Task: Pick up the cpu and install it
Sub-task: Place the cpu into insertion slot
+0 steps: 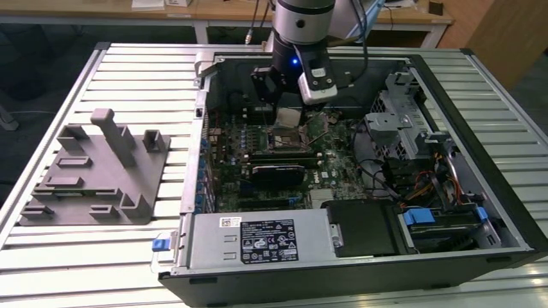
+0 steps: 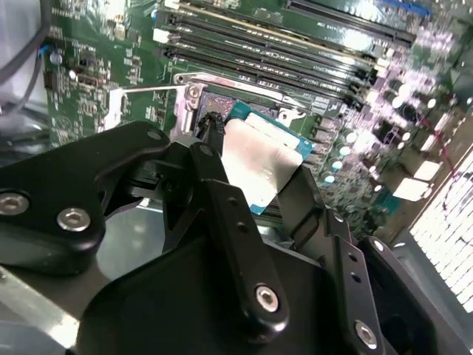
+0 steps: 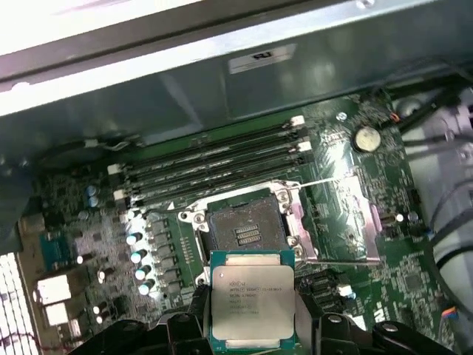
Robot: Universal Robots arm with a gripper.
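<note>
The cpu (image 3: 251, 299) is a flat square chip with a silvery top and a green rim. My gripper (image 3: 253, 319) is shut on it, one black finger on each side. In the first wrist view the chip hangs just short of the open black socket (image 3: 244, 229) on the green motherboard, apart from it. The second wrist view shows the cpu (image 2: 259, 159) between the fingers (image 2: 214, 144), above the socket's metal frame (image 2: 194, 92). In the exterior view my gripper (image 1: 289, 115) reaches down into the open computer case (image 1: 479, 147) with the cpu (image 1: 289, 117) just behind the socket (image 1: 287, 138).
The socket's metal load plate (image 3: 344, 214) lies folded open beside it. Long memory slots (image 3: 214, 166) run along the socket's far side. In the case are a drive cage (image 1: 398, 122) and a power supply (image 1: 256, 240). A grey fixture (image 1: 94, 167) sits on the slatted table.
</note>
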